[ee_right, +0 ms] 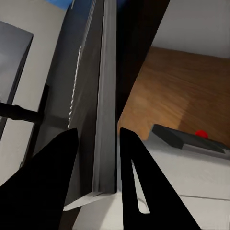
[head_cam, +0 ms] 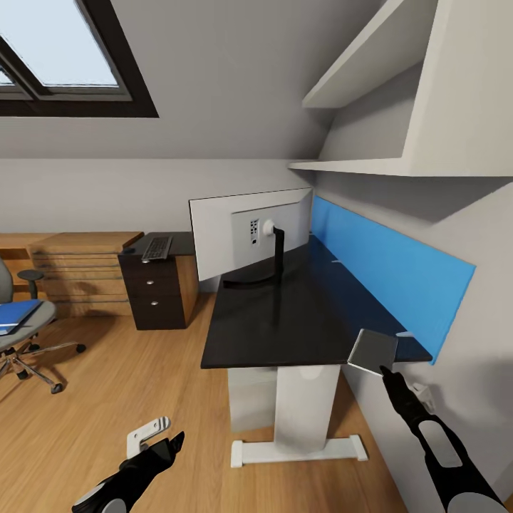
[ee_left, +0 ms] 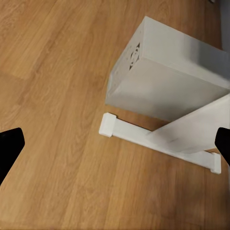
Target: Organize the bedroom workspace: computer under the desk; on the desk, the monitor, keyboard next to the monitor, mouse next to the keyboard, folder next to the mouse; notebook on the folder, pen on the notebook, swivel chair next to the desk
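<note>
— What does my rig look like from the head camera?

— I see two black arms. My left hand [head_cam: 173, 440] ends in tapered black fingers, with a pale grey bracket beside the wrist and a silver-grey panel further back on the forearm.

— And the right side?

— My right hand [head_cam: 385, 370] is slim and black too, narrowing to a point. Its forearm carries a long grey oval inset with a darker rim, and a small pale fitting sits by the wrist.

— The wrist cameras?

— I see plain matte black fingers [ee_right: 143, 182], wedge-shaped, one with a thin slit. No markings or cables that I can make out.
</note>
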Controlling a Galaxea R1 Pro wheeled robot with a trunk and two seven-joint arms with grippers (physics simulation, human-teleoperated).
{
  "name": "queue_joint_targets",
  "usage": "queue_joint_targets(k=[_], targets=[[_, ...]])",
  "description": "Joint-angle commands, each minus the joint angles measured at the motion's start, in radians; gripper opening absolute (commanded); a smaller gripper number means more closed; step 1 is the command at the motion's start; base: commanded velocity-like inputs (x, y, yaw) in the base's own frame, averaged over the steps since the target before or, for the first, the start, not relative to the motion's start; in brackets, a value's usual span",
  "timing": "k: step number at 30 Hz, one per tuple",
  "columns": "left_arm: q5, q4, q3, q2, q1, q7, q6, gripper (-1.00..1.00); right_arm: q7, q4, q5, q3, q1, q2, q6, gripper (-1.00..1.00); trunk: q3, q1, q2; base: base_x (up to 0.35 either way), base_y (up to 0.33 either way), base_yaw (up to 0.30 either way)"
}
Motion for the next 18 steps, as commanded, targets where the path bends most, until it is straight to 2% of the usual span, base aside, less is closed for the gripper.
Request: queue_joint_targets(k=[1, 10, 14, 18], targets=[[0.010, -0.002, -0.002, 0.001, 0.000, 0.010, 0.000, 1.00, 0.002, 0.001, -0.007, -0.003, 0.000, 0.001, 0.009, -1.00, -0.001, 0.000, 0.000, 0.000, 0.000, 0.000], [0.011, -0.002, -0.004, 0.001, 0.000, 0.006, 0.000, 1.00, 0.003, 0.001, -0.007, -0.002, 0.000, 0.001, 0.009, -1.00, -0.001, 0.000, 0.000, 0.000, 0.000, 0.000], [0.010, -0.002, -0.005, 0.001, 0.000, 0.010, 0.000, 1.00, 0.003, -0.007, -0.007, -0.003, 0.000, 0.006, 0.008, -1.00, 0.012, -0.015, 0.028, 0.000, 0.000, 0.000], [0.010, -0.002, -0.007, 0.001, 0.000, 0.011, 0.000, 1.00, 0.002, -0.124, -0.005, -0.005, 0.014, 0.061, 0.011, -1.00, 0.024, -0.031, 0.056, 0.000, 0.000, 0.000]])
